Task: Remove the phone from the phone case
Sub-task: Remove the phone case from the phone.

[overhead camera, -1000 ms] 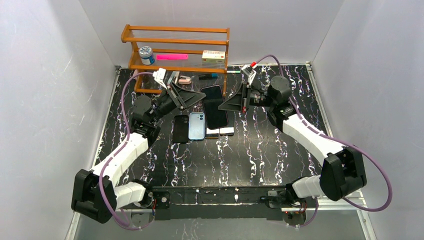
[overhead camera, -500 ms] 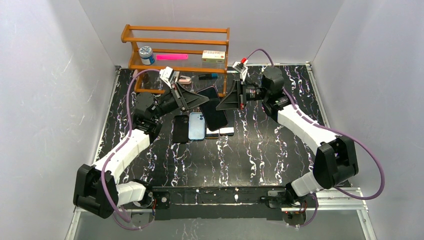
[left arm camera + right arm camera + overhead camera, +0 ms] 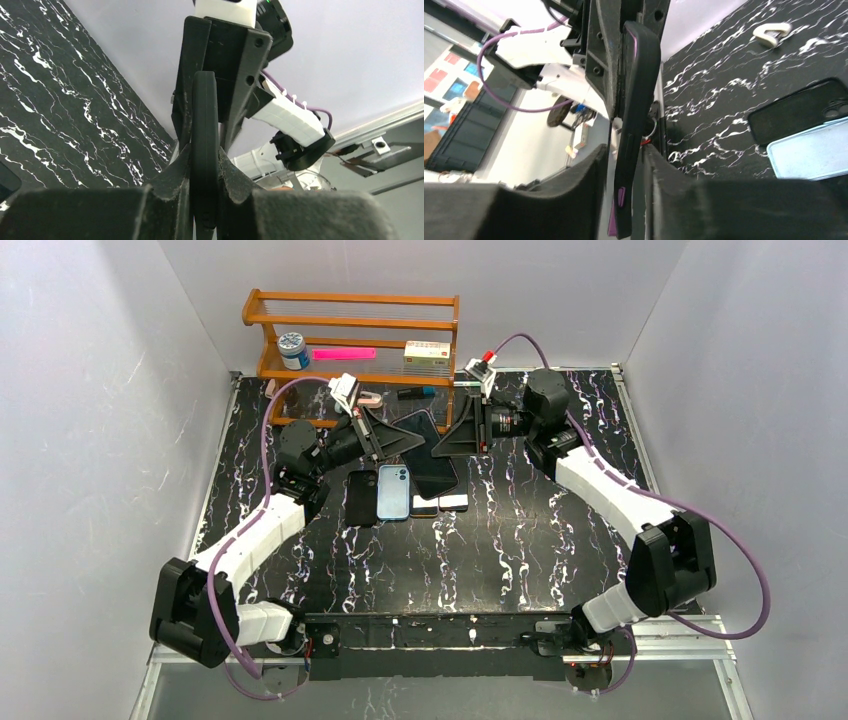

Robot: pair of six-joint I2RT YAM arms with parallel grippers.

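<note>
A phone in a black case with purple trim is held above the table near the rack. My left gripper is shut on its left edge. In the left wrist view the case stands edge-on, pinched between my fingertips. My right gripper is at the phone's right edge. In the right wrist view the cased phone sits between the right gripper's fingertips, with a gap showing on both sides, so the jaws are open around it.
A black case, a light blue case and more phones lie on the marble table below. A wooden rack stands behind, holding a jar, a pink item and a box.
My right gripper has moved left and back until its jaws straddle the phone's right edge. My left gripper has shifted right a little, and the phone now sits more tilted.
</note>
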